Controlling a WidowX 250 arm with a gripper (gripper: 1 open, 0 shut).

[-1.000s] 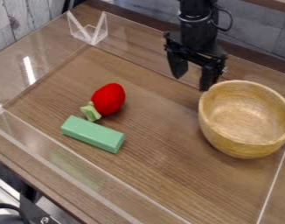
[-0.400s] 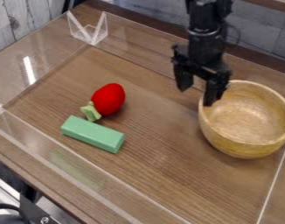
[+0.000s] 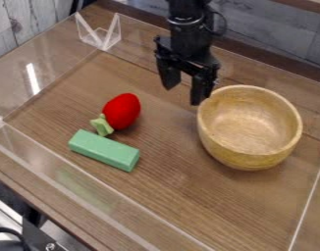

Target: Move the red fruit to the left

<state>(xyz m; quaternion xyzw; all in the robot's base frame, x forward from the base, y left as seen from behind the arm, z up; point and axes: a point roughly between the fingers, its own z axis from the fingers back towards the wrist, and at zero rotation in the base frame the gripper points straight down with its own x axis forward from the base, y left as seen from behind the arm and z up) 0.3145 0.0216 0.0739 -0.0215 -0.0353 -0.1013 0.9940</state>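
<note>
The red fruit (image 3: 121, 110) is a small strawberry-like toy with a green stem end at its lower left. It lies on the wooden tabletop left of centre, touching or nearly touching the flat green block (image 3: 104, 150). My gripper (image 3: 186, 83) hangs from the black arm at the upper middle, fingers pointing down and open, with nothing between them. It is up and to the right of the fruit, apart from it, and just left of the wooden bowl (image 3: 248, 125).
The wooden bowl stands right of centre with nothing in it. Clear acrylic walls (image 3: 45, 74) ring the table. A clear folded stand (image 3: 97, 31) sits at the back left. The table's front edge runs along the lower left.
The gripper has moved left. The wooden bowl has also shifted left, towards the table's centre. The red fruit and green block have not moved.
</note>
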